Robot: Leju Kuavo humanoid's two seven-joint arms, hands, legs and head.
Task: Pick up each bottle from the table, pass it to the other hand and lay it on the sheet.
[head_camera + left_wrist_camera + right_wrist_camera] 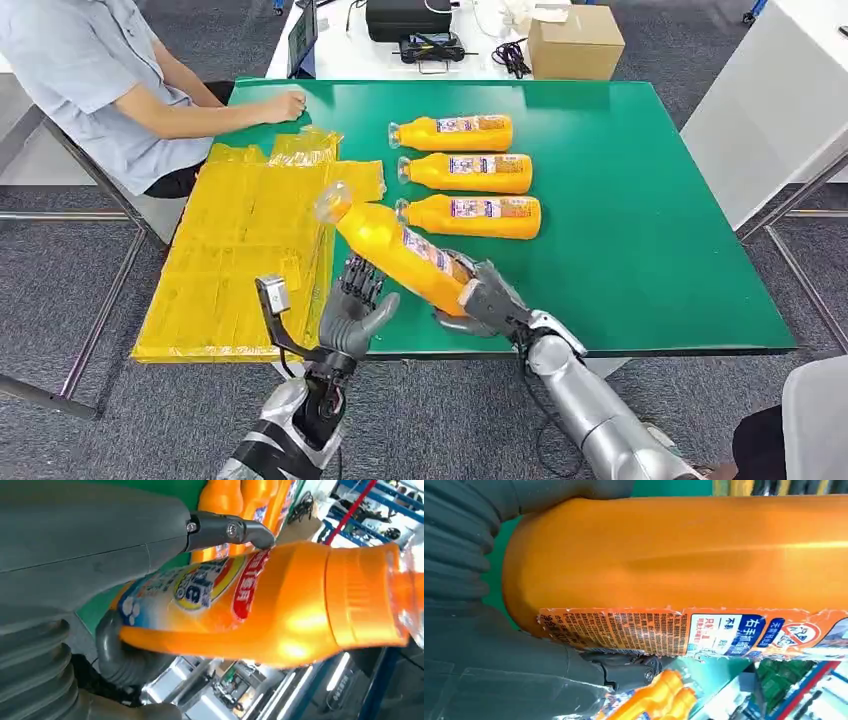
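Seated person (95, 75) (hand on table), cardboard box (575, 42) beyond.

Right robot hand (524, 680) grips an orange bottle (684, 560) at its base end; printed label (684, 632) faces the finger side. Green surface (669, 487) behind. More orange bottles (659, 697) lie beyond.

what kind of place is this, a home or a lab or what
Probably a robotics lab or test workspace, not a home: a green worktable on grey carpet, a person seated at its side, and a white bench behind holding a black equipment case, cables and a cardboard box.
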